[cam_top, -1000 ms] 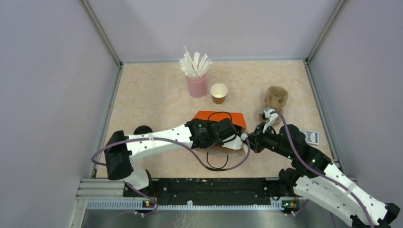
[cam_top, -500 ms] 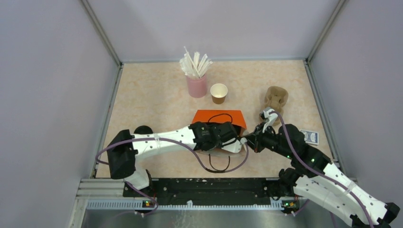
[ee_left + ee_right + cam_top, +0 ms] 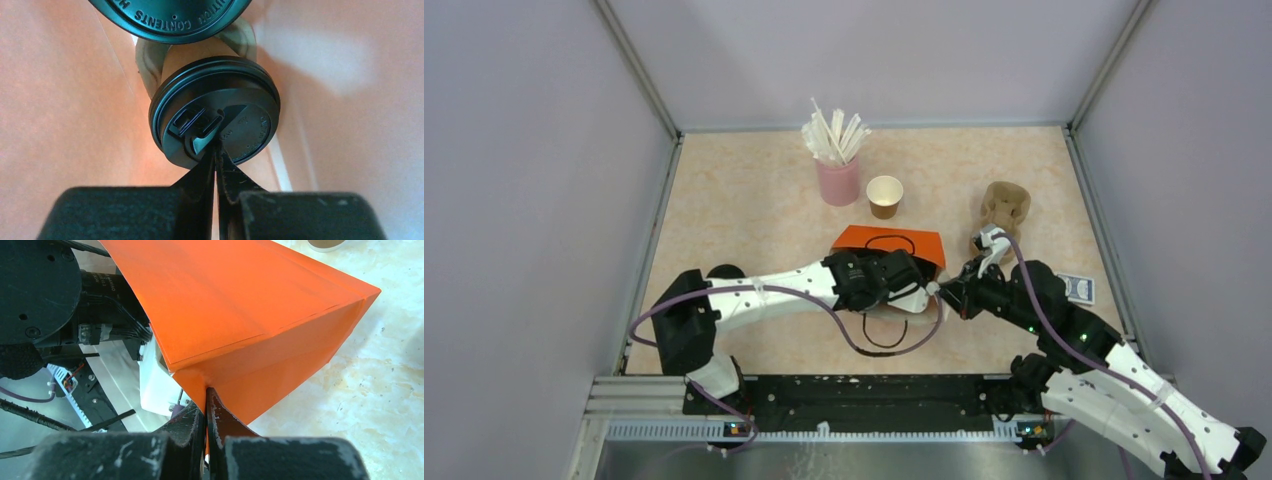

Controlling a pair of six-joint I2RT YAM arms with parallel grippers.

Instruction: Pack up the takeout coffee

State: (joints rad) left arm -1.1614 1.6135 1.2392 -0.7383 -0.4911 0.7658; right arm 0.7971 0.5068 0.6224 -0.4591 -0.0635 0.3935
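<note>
Left fingers [image 3: 202, 172]: drawn almost together with only a slit left between them, the tips laid against the black lid of a lidded cup [image 3: 235, 120]. Whether the lid's raised tab is pinched cannot be told.
Lidded cup: shown by the left wrist camera alone. A brown paper body is seen behind the lid, deep inside the orange bag [image 3: 60, 100], with orange walls on both sides and the lid faced toward the lens.
Second lid [image 3: 170, 17]: cut off at the top edge of that same view, just beyond the first cup, with embossed lettering visible on it.
Tan pulp [image 3: 145, 62]: glimpsed behind the lidded cup, its shape not made out.
Right fingers [image 3: 222, 420]: closed flat on the bag's corner edge, with orange paper pinched between them. This is seen plainly from the right wrist only.
Overhead: the bag is seen standing mid-desk [image 3: 754, 200] with its mouth facing up and the left arm's end pushed inside. The bag's contents are hidden from this view.
Open paper cup [image 3: 884, 195]: unlidded and upright, just beside the pink cup of straws [image 3: 837, 180], apart from the bag.
Far right: a moulded-pulp carrier [image 3: 1004, 205] and a small blue box [image 3: 1079, 288] are picked out only from above.
</note>
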